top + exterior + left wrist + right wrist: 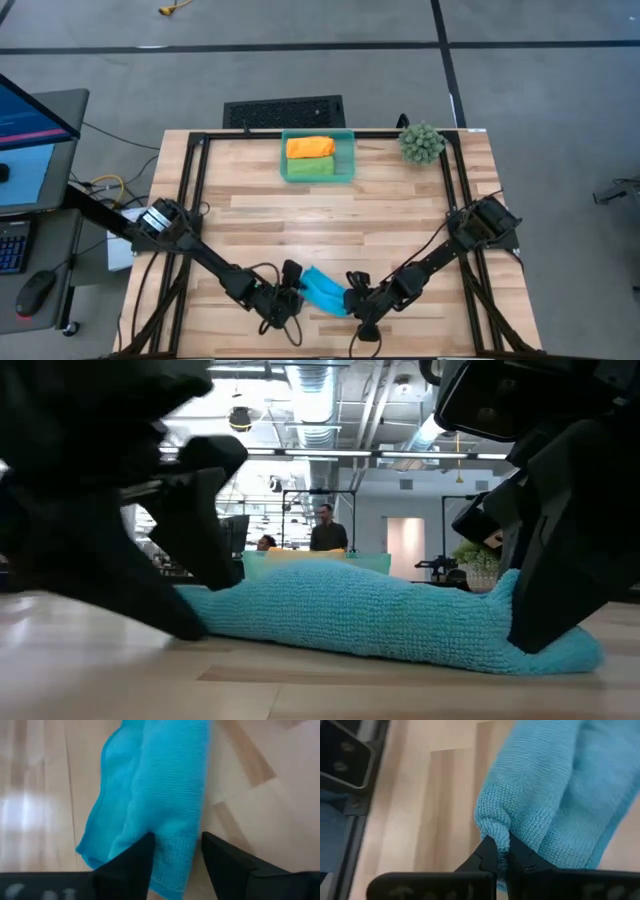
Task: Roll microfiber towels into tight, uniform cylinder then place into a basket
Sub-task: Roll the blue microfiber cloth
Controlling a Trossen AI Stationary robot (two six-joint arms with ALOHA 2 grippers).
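Right up against the low camera, the blue towel (390,615) lies as a loose, half-rolled log on the wooden surface (400,200), at the near edge between the two arms. Left tool (285,298) sits at one end, fingers (135,865) spread, the towel's end lying in the gap between them — straddling it, not clamped, from what the left wrist view gives. Right tool (360,305) has the other end: its fingers (495,857) are pinched tight on a bunched corner of blue cloth.

Here's the relation that matters: the roll's long axis runs tool to tool, across the near edge, slightly slanted, with one arm at each end. Neither is nearer; they share it.

The basket (348,150) waits well apart at the far side of the surface, straight beyond the roll, already carrying an orange roll (310,146) and a green roll (308,168). My read: this one looks slack and uneven, so tightening comes first, and the left tool needs a firm hold before any lift. A spiky plant ball (422,142) sits right of the basket, out of the way.
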